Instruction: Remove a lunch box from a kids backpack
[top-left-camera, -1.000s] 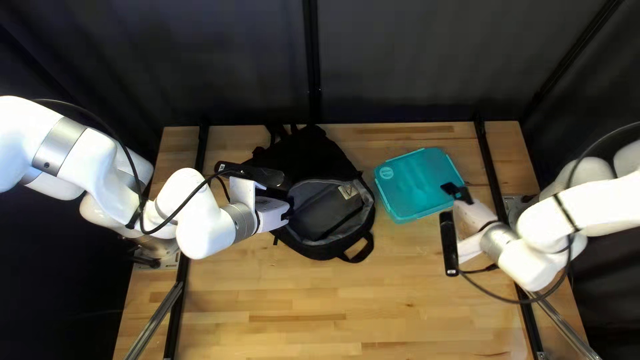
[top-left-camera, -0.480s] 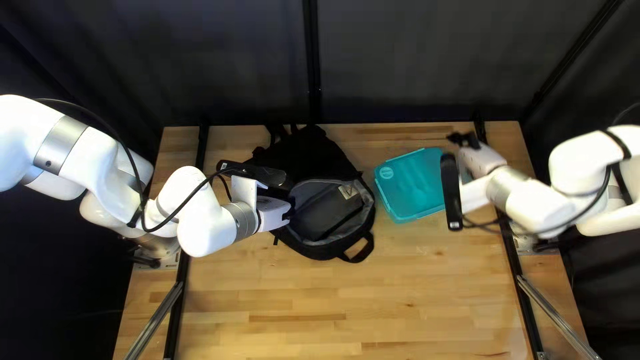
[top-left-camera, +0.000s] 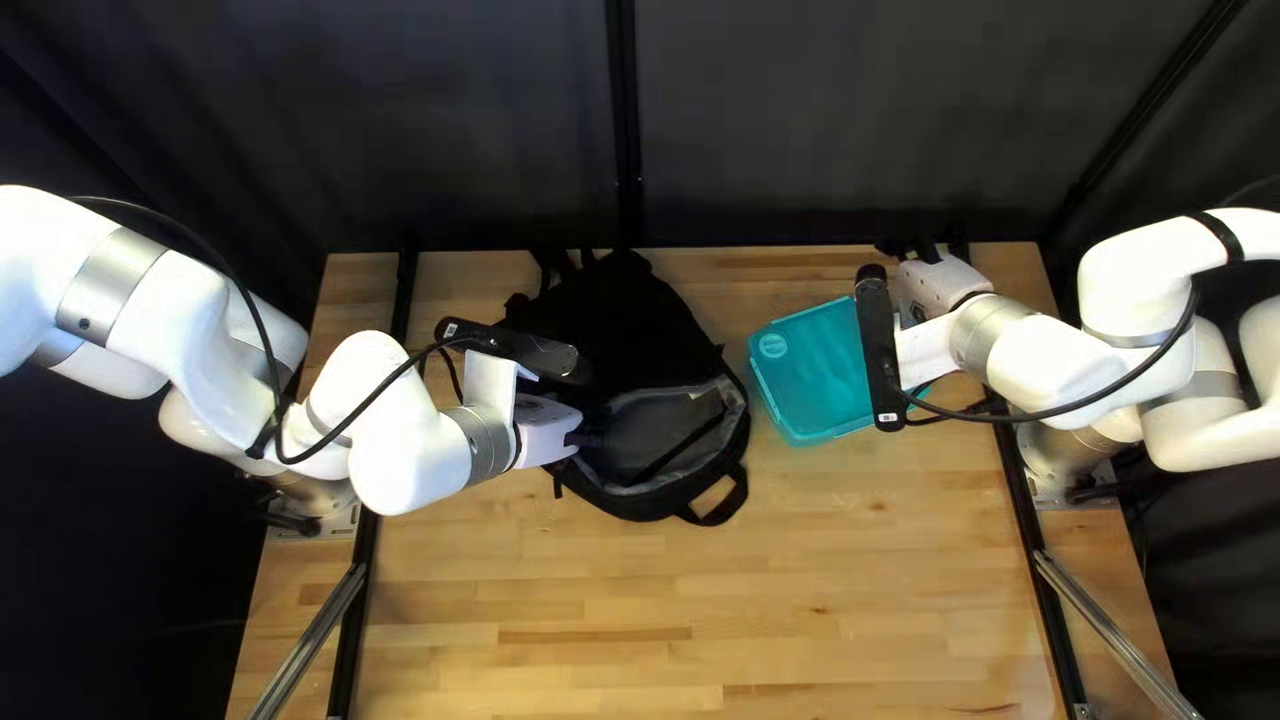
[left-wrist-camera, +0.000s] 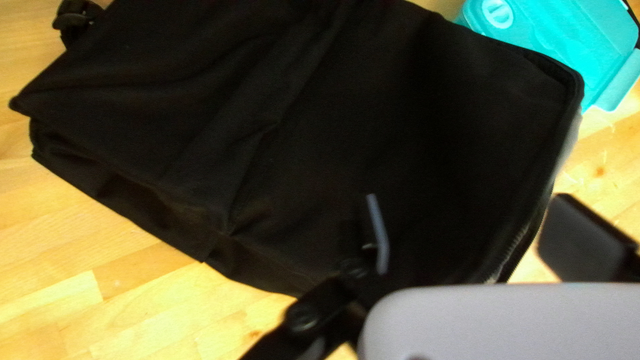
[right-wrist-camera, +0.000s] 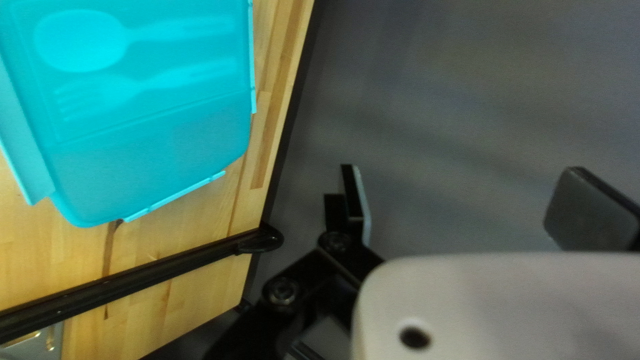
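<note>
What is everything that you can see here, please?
Backpack: one, black with grey lining, on table
Lunch box: one, teal, beside backpack
Table: one, light wood, beneath both
Curtain: count unclear, dark, behind table
Rails: two, black, along table sides
Bars: two, silver, near table corners
Cables: at least two, black, along arms
Arms: two, white, table's left and right
Left claw: one, black, at backpack, open
Right claw: one, black, near table's far edge, open

Bright table (top-left-camera: pixel 560 587) — dim curtain (top-left-camera: pixel 827 134), glaringly lit arms (top-left-camera: pixel 394 454)

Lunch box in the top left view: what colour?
The lunch box is teal, a bright blue-green; clearest in the right wrist view.
</note>
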